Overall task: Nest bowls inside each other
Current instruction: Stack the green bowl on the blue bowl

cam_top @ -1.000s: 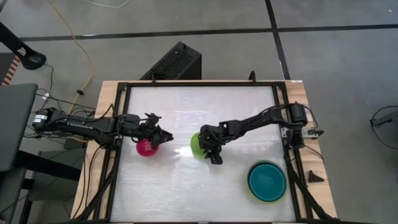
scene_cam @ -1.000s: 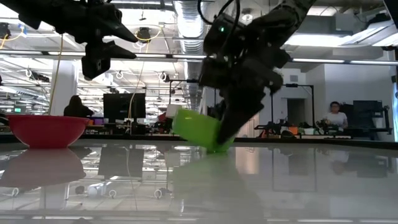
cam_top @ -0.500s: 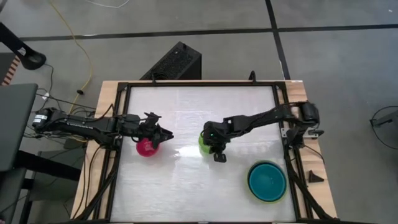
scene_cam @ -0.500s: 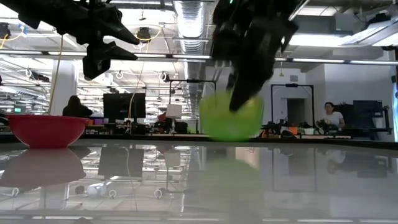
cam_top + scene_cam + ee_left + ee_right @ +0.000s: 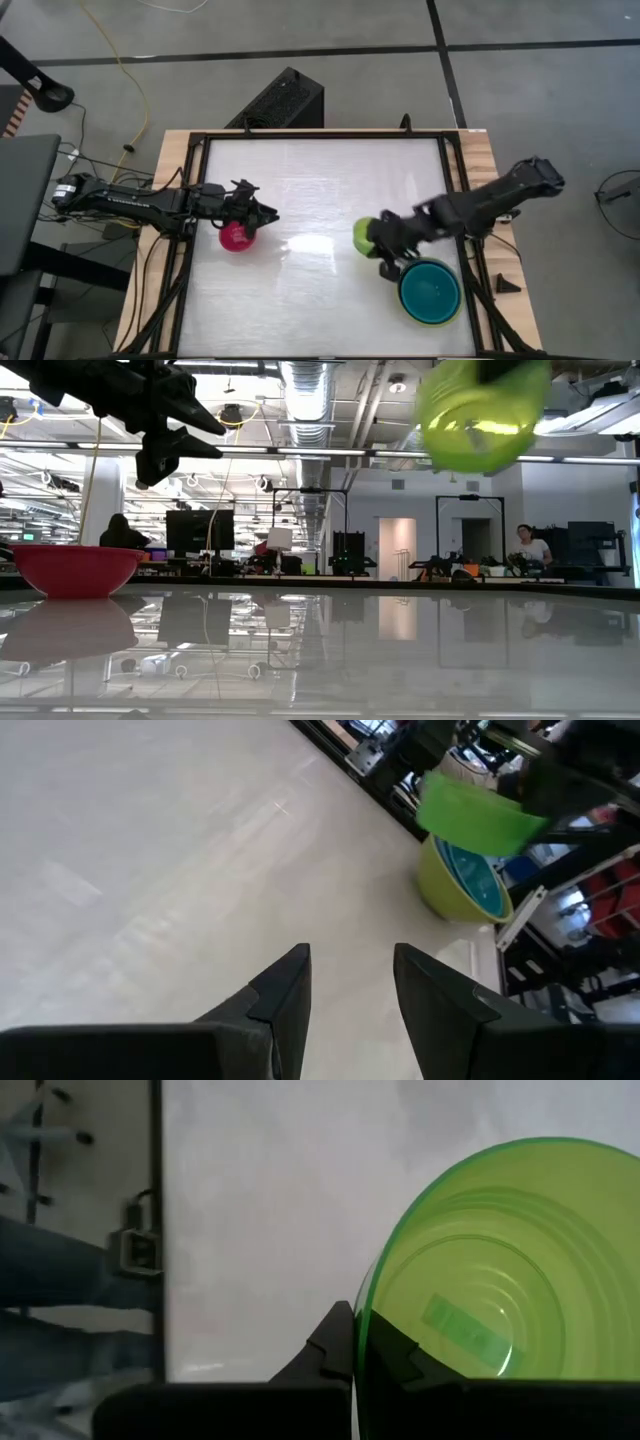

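Note:
My right gripper is shut on the small lime green bowl and holds it in the air, high in the low view. Just beyond it, toward the near right corner, a stack of bowls stands on the table. The stack has a teal inside and a lime green outer bowl. The magenta bowl rests upright on its base at the table's left. My left gripper hovers open just above it, with nothing between its fingers. My right gripper pinches the green bowl's rim between its two fingers. One finger is outside the wall, and the other is inside, showing through the clear green plastic. The bowl is lifted clear of the table and tilted.
A black frame runs around the white table top. A black box sits on the floor past the far edge. People sit in the room behind. Open table lies between the magenta bowl and the stack.
My right gripper has risen and swung toward the table's right and near edge, toward the stack. It has carried the small green bowl along. The bowl stood tipped on the table's middle a second ago and now hangs clear in the air.

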